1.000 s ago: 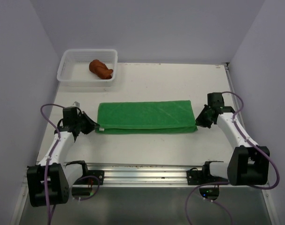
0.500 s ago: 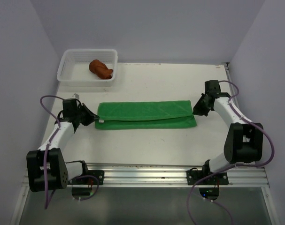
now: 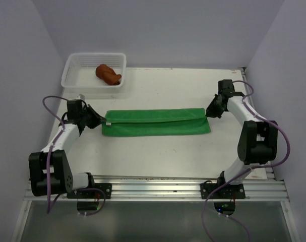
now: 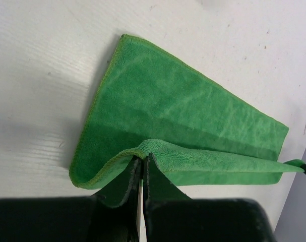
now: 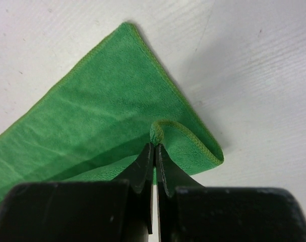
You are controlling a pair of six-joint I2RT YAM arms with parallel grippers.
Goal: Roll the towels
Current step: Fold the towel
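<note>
We are seeing the green towel (image 3: 155,122) lying as a long folded strip across the middle of the table (image 3: 158,156), barring any low pass between the two arms. The left gripper (image 3: 103,122) is pinching its left end and the right gripper (image 3: 209,112) its right end, so both ends are occupied. Bare tabletop is showing in front of the strip toward the metal rail (image 3: 158,184), and behind it toward the back wall. The white basket (image 3: 77,68), holding the rust-brown towel (image 3: 108,74), is filling the far left corner. Side walls are hemming in both arms.
</note>
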